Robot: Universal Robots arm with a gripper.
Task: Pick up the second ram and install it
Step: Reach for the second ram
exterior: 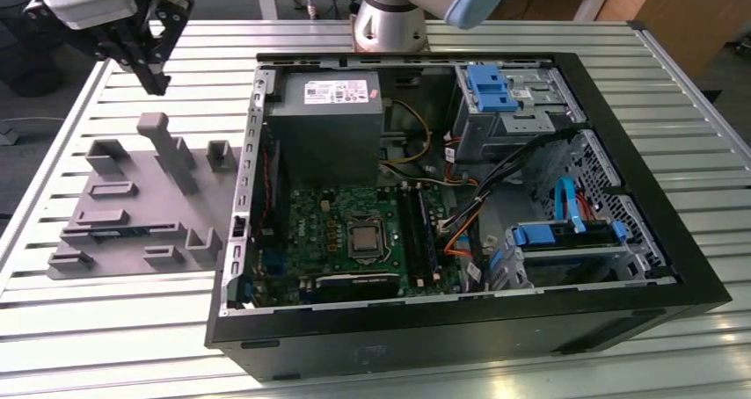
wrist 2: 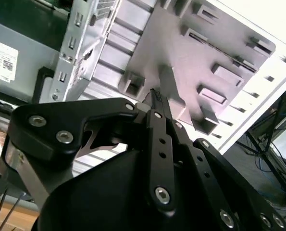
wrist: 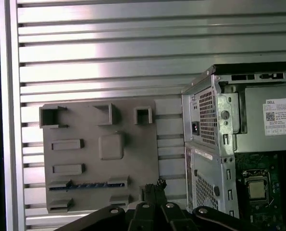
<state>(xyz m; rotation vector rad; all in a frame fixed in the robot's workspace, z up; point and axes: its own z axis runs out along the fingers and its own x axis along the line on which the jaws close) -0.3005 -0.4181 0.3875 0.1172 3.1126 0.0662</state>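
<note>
One ram stick (exterior: 121, 232) stands on its long edge in a slot of the grey holder plate (exterior: 132, 170) on the tabletop (exterior: 118, 329), at the plate's end nearer the exterior view's camera. Its long axis runs across that view. The tool (exterior: 156, 86) hangs over the plate's far end, pinched together and empty. The stick sits well apart from it, lower and toward the camera.

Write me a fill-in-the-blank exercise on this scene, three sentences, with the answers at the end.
1. The second ram lies in the grey fixture, ____ the computer case.
2. The pincer hangs over the fixture and holds ____.
3. The motherboard inside the case is coloured ____.
Missing words: outside; nothing; green.
</note>
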